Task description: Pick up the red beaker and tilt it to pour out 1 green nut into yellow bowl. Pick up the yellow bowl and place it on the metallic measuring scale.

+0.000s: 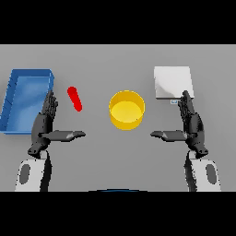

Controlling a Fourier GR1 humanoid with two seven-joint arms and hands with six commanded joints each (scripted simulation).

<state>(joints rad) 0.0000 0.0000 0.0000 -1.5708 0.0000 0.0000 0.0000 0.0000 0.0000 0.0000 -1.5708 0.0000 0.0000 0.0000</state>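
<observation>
The red beaker (74, 98) stands upright on the grey table, left of centre, just right of my left hand's fingertips. A yellow bowl (126, 109) stands upright at the table's middle, with nothing visible inside. The metallic measuring scale (172, 82) sits flat at the back right. My left hand (44, 123) rests at the left with fingers straight and thumb pointing inward, holding nothing. Opposite it at the right, my right hand (191, 123) is posed the same way, its fingertips near the scale's front corner. No green nut is visible.
A blue tray (13, 90) with raised walls stands at the far left, beside my left hand.
</observation>
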